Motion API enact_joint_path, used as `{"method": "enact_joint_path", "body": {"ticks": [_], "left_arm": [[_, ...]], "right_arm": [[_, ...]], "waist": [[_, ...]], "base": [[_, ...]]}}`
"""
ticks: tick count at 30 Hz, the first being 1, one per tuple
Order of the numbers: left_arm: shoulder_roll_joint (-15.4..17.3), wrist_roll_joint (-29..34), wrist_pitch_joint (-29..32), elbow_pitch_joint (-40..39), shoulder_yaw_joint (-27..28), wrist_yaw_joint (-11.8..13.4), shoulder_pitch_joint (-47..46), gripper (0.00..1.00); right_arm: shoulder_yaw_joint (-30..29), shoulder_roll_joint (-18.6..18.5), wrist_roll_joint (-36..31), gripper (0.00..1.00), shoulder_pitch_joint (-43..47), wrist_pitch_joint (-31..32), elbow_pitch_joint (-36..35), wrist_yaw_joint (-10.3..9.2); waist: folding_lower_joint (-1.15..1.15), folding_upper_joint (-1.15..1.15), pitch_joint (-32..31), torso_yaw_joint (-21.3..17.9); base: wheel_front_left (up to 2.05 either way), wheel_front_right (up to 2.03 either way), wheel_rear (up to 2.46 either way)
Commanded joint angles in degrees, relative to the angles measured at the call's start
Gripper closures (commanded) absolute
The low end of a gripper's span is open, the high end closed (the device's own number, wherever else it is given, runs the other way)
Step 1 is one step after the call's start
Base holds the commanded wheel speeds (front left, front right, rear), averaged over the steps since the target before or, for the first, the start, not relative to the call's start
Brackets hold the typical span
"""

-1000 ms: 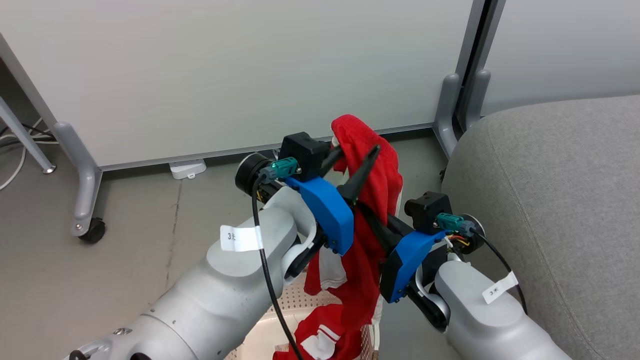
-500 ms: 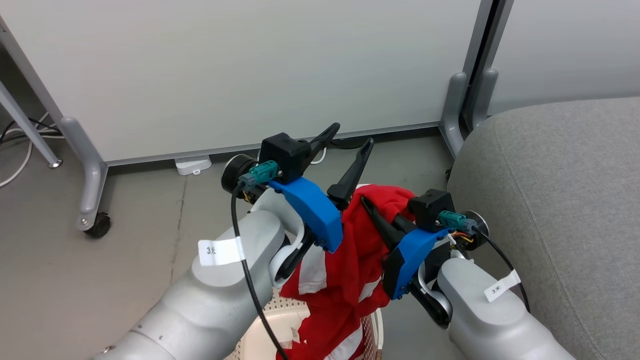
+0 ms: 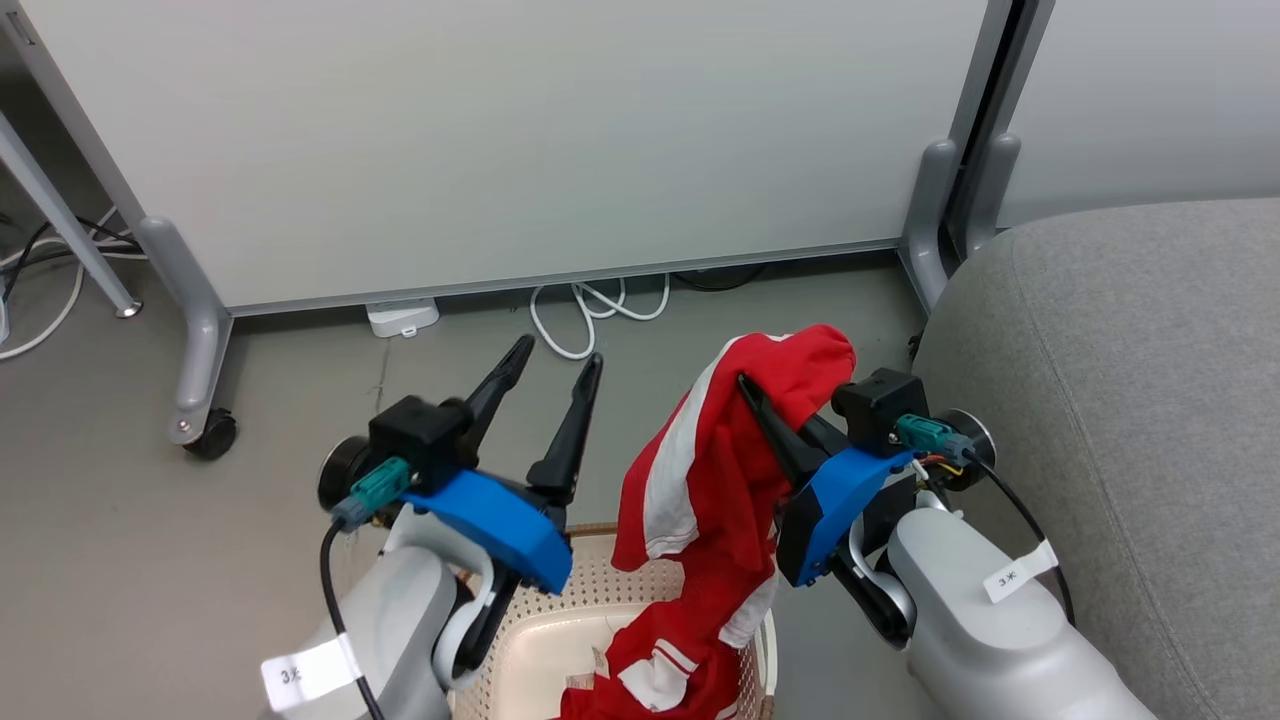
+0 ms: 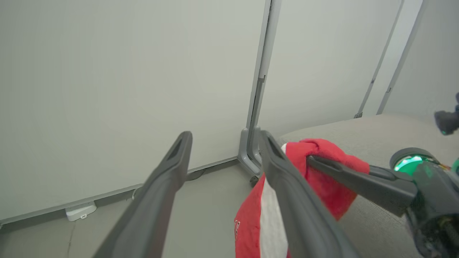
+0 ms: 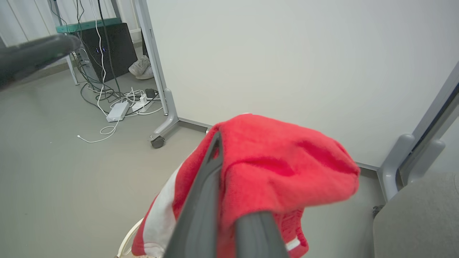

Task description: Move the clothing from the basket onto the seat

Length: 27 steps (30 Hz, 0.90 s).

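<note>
Red clothing [image 3: 735,470] with white stripes hangs from my right gripper [image 3: 765,390], which is shut on its top fold; the lower end trails into the basket [image 3: 600,532] below. In the right wrist view the clothing [image 5: 283,161] drapes over my right gripper [image 5: 235,150] and hides one fingertip. My left gripper [image 3: 560,355] stands open and empty, apart from the cloth on its right and above the basket's near-left rim. The left wrist view shows the open left gripper [image 4: 224,143] with the clothing [image 4: 331,193] to its right. The grey seat [image 3: 1150,400] lies just right of my right arm.
White partition panels on grey feet with castors [image 3: 210,435] stand behind the basket. A white cable [image 3: 590,310] and a power adapter [image 3: 402,317] lie on the floor by the panel. More cables, a power strip [image 5: 116,111] and a black box [image 5: 104,50] are at the far left.
My left gripper has opened, let go of the clothing and dropped down to the left. The clothing now hangs from the right gripper alone. The head view has shifted slightly.
</note>
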Motion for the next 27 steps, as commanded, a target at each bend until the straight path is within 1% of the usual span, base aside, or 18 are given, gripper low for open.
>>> {"method": "enact_joint_path", "body": {"ticks": [1, 7, 13, 18, 27], "left_arm": [[0.31, 0.93, -0.16, -0.87, 1.69, -0.13, 1.91, 0.0], [0.09, 5.55, -0.16, -4.86, 9.0, -0.73, 9.61, 0.0], [-0.2, 9.18, -0.15, -8.39, 13.66, -1.49, 15.78, 0.0], [-0.53, 11.28, -0.15, -9.41, 15.89, -1.76, 18.67, 0.0], [-0.54, 11.55, -0.16, -9.99, 15.68, -1.8, 19.45, 0.0]], "right_arm": [[-0.4, -0.11, -0.27, 1.0, 0.78, -0.28, -0.41, 0.01], [-1.61, -0.11, -1.06, 1.0, 1.76, -0.28, -1.13, 0.01], [-2.18, -0.11, -1.58, 1.0, 2.74, -0.28, -1.44, 0.01], [-2.34, -0.11, -1.97, 1.0, 3.11, -0.28, -1.43, 0.01], [-2.09, -0.11, -1.47, 1.0, 2.91, -0.28, -1.32, 0.01]], "waist": [[0.0, 0.0, 0.02, 0.04], [0.0, 0.0, -0.29, 0.03], [0.0, 0.0, -0.65, -0.1], [0.0, 0.0, -0.77, -0.31], [0.0, 0.0, -0.87, -0.65]], "base": [[0.0, 0.0, 0.0], [0.0, 0.0, 0.0], [0.0, 0.0, 0.0], [0.0, 0.0, 0.0], [0.0, 0.0, 0.0]]}}
